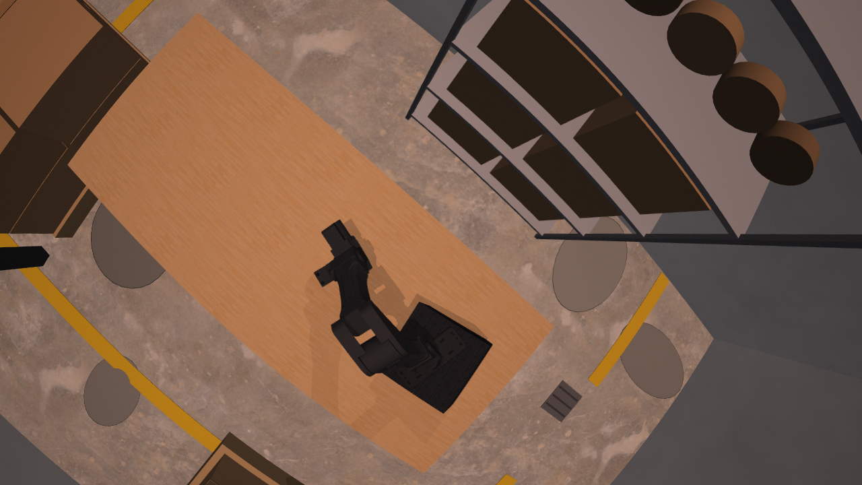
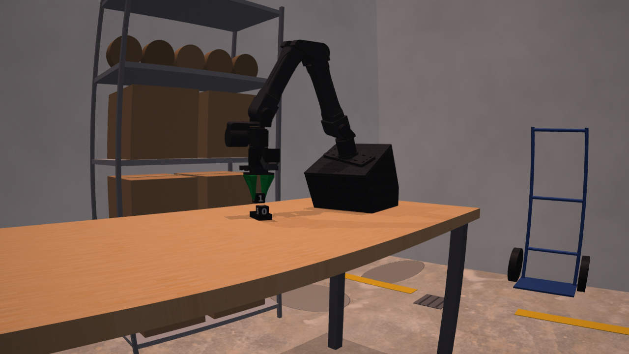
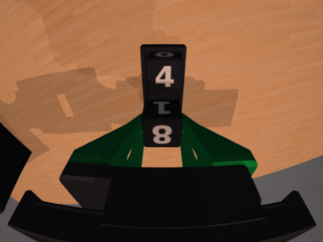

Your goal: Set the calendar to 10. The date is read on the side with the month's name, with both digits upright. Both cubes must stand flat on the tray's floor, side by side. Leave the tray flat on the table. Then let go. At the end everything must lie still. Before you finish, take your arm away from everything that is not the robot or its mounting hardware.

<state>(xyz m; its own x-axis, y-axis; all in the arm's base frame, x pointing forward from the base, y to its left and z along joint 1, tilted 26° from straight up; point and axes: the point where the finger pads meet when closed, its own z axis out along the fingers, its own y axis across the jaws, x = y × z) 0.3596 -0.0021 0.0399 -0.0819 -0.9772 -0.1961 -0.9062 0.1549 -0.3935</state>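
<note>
One cube (image 2: 260,197), its 1 facing the exterior view, hangs clamped in the pincer (image 2: 259,200) directly above the tray (image 2: 261,215) on the table (image 2: 176,246), where the 0 cube (image 2: 263,211) stands; the free slot likely lies just beside it.

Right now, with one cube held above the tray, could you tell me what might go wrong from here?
1. The gripper holds the cube showing 1 above the free slot beside the cube showing 0; lowered off line, it could stack, not stand beside it.
2. The tray is small, so a nudge could shift or tip it.
3. Released from this height, the cube may tumble to another digit.
</note>
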